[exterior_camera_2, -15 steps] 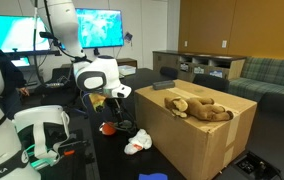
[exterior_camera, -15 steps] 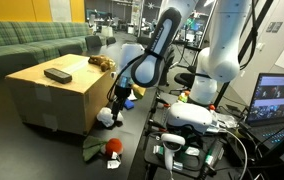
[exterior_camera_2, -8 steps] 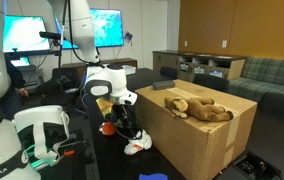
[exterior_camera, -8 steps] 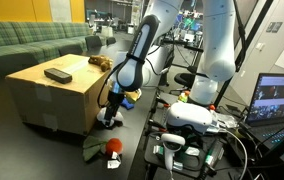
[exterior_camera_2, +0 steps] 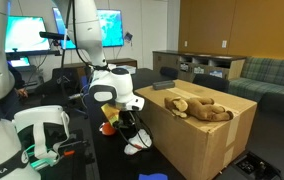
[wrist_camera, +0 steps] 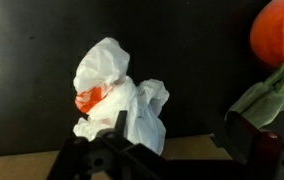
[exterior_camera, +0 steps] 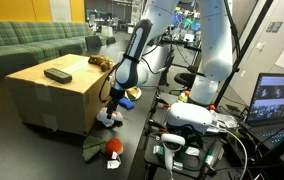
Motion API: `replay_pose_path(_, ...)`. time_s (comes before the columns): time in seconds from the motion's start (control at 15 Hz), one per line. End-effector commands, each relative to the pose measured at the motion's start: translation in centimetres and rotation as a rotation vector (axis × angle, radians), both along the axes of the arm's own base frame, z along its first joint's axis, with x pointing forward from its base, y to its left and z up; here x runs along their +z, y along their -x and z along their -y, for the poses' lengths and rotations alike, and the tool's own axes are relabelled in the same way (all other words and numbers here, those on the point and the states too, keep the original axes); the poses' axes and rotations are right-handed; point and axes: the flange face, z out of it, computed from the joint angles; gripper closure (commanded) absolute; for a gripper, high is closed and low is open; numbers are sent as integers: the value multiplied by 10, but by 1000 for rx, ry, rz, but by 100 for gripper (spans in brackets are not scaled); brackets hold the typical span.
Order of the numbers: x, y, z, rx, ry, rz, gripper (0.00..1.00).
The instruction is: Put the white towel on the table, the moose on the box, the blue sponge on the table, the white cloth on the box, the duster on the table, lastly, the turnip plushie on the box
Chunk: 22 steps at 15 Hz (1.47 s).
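Observation:
My gripper [wrist_camera: 182, 140] is open and hangs low over the black table [wrist_camera: 182, 50]. A bunched white cloth [wrist_camera: 117, 100] with an orange-red patch stands right at its left finger [wrist_camera: 120, 125], mostly outside the gap. The cloth [exterior_camera: 107, 118] [exterior_camera_2: 137, 146] lies at the foot of the box [exterior_camera: 52, 100] [exterior_camera_2: 197, 135]. The turnip plushie [wrist_camera: 280, 30] [exterior_camera: 110, 148] [exterior_camera_2: 109, 128] lies close by on the table. The moose [exterior_camera: 102, 62] [exterior_camera_2: 197, 107] and the black duster [exterior_camera: 57, 74] rest on the box top. The blue sponge [exterior_camera: 129, 100] sits behind the arm. I cannot make out the white towel.
A green sofa [exterior_camera: 32, 42] stands behind the box. Robot base hardware and cables [exterior_camera: 187, 125] crowd one side of the table, beside a laptop [exterior_camera: 280, 100]. My own white arm base [exterior_camera_2: 37, 135] sits close by, with monitors [exterior_camera_2: 97, 25] behind it.
The arm has swung in toward the box and dropped a little closer to the white cloth on the table. The jaws have stayed open.

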Motion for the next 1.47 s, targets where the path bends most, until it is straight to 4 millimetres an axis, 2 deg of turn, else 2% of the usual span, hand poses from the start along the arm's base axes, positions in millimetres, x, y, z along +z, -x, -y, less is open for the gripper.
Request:
replay_pose_path(0.0, -5, -6, 11, 41, 23, 51, 0)
replay_pose_path(0.73, -48, -27, 48, 84, -17, 54, 0)
replay_pose_path(1.2, -65, -26, 40, 93, -107, 53, 0)
replay_pose_path(1.33, -69, -24, 36, 122, -108, 56, 26)
replay_pose_path(1.4, -68, -23, 36, 133, -110, 53, 32)
